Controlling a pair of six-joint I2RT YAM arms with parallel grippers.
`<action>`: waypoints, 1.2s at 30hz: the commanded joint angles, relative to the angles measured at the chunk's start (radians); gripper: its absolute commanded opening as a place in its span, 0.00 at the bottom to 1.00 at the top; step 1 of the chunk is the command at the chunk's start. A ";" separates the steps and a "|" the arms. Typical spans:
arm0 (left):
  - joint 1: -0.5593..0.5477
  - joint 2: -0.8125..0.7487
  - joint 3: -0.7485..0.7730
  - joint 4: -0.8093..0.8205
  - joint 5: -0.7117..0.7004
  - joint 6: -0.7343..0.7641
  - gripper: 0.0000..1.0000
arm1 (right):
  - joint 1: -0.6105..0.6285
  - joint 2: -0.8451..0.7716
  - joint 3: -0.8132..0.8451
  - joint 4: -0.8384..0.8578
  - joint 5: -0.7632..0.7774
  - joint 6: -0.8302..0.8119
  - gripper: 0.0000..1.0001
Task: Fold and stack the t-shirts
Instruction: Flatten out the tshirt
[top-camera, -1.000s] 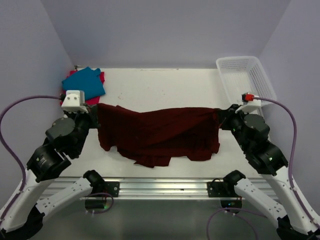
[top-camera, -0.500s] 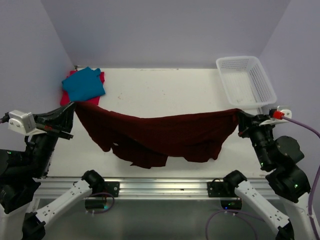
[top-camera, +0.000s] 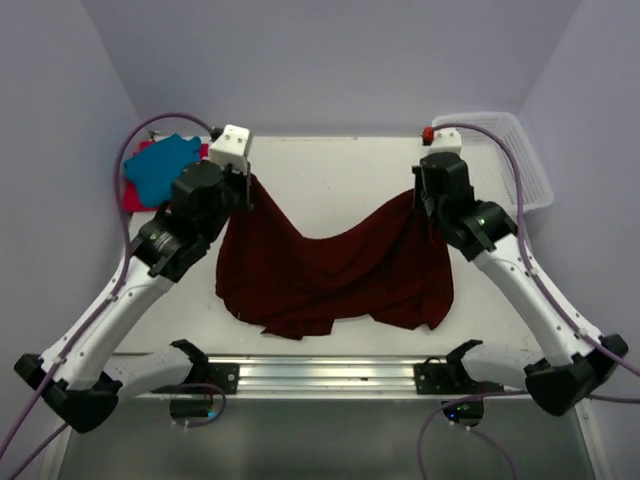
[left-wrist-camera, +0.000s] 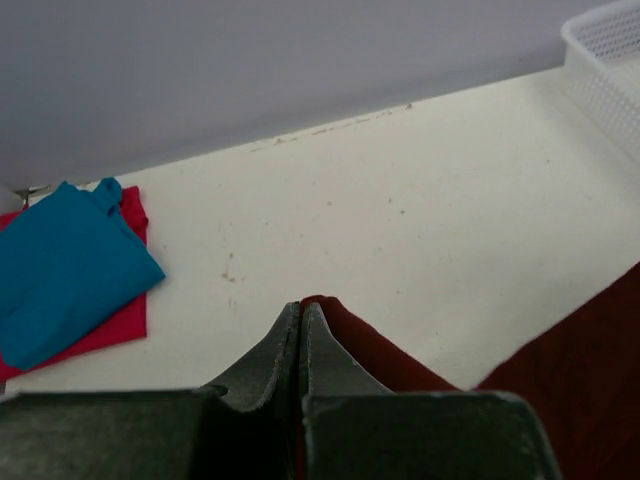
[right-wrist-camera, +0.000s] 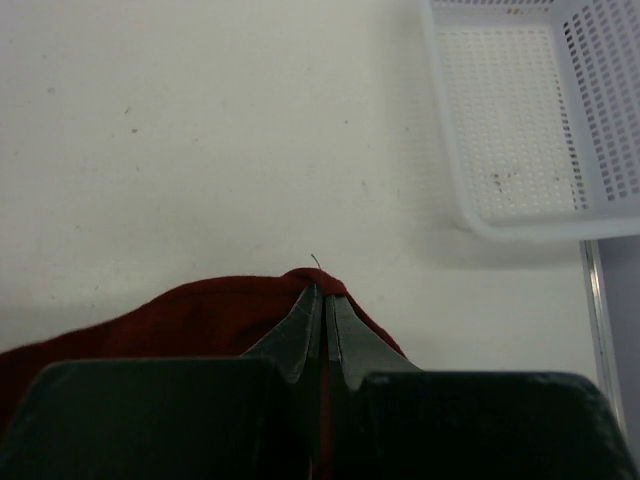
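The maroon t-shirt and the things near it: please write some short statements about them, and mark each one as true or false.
1. The left gripper and the right gripper each pinch the maroon t-shirt. True.
2. The teal t-shirt lies under the red-pink t-shirt. False: the teal one lies on top.
3. The maroon t-shirt sags in the middle between the two grippers. True.
4. A folded shirt lies in the white basket. False: no shirt shows in it.
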 joint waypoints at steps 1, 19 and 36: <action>0.007 0.082 0.109 0.135 -0.037 0.032 0.00 | -0.023 0.127 0.156 0.015 0.030 -0.014 0.00; 0.221 0.685 0.639 0.047 0.138 -0.014 0.00 | -0.186 0.636 0.788 -0.102 -0.057 -0.058 0.00; -0.065 -0.243 0.191 0.083 0.001 0.015 0.00 | 0.133 -0.284 0.095 0.274 -0.045 -0.250 0.00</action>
